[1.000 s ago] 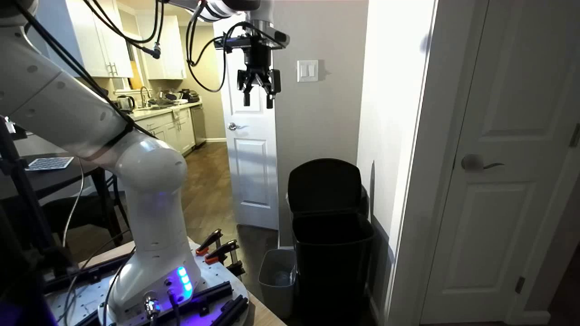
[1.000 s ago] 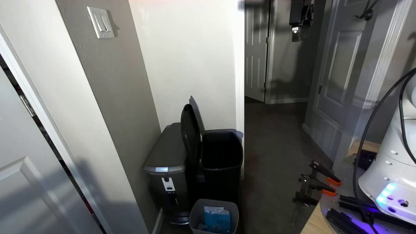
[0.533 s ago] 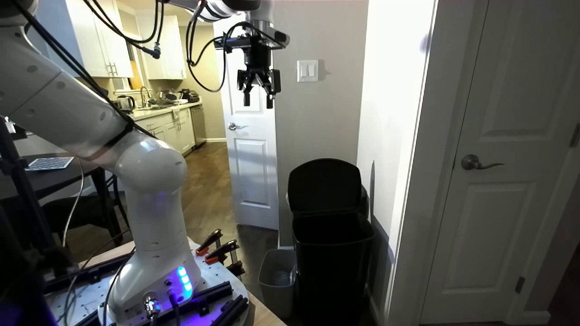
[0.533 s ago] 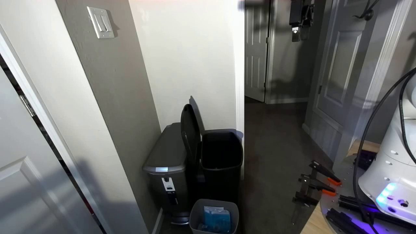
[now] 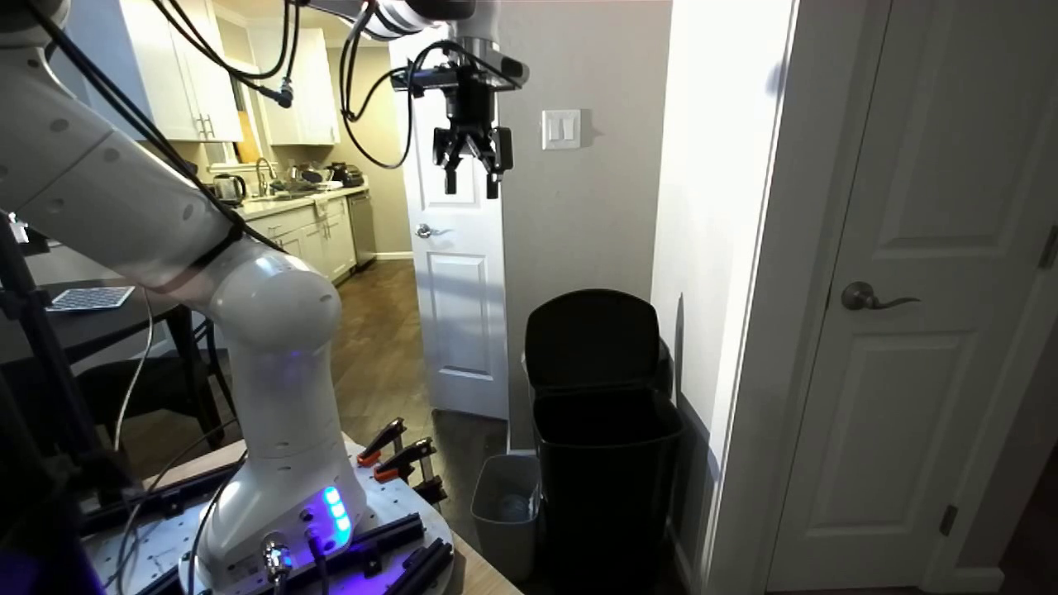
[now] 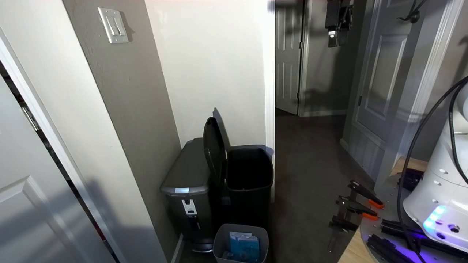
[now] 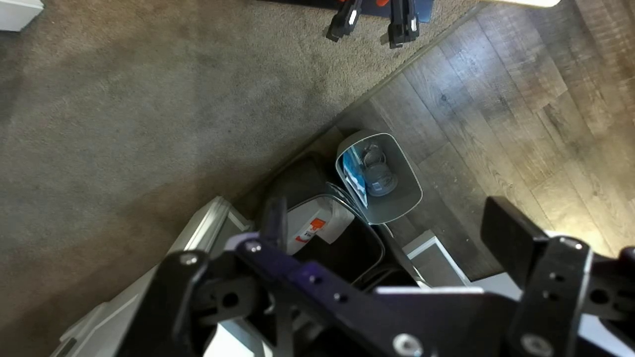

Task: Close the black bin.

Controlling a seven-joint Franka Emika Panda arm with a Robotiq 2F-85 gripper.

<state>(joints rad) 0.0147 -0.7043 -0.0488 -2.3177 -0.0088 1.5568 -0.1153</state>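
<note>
Counter point(image 5: 478, 576), pale wood, bearing a round plate point(image 5: 397, 506) dotted with holes; mounted there, a white robot arm point(image 5: 285, 397), a blue light strip point(image 5: 337, 514) lit at its base. Black rails point(image 5: 423, 568) on the plate; black-and-orange clamps point(image 5: 411, 454) at its edge. Hand point(image 5: 471, 185), black, hanging high from the arm, fingertips pointing down, fingers point(image 5: 493, 183) spread well apart; the whole well apart from the bins below. Black bin point(image 5: 607, 504), tall, rectangular, plastic, standing on the floor past the counter, near the white wall point(image 6: 215, 65); in the wrist view its mouth shows white material point(image 7: 317, 208) with an orange-red mark. Its lid point(image 5: 593, 340), black, round-edged, stands raised, tilted slightly back from upright. Small grey bin point(image 5: 502, 545), just beside the black bin; contents, a blue packet point(image 6: 244, 248) and a clear container point(image 7: 381, 181). Dark grey bin point(image 6: 184, 179), label point(image 6: 189, 207) on its front, its own cover down, just behind the raised lid; whether the two touch cannot be told. Switch plate point(image 5: 561, 130), white, two rockers, on the grey wall point(image 5: 579, 223) behind. White panelled door point(image 5: 463, 330), metal lever handle. Farthest, white kitchen cabinets point(image 5: 302, 99).
</note>
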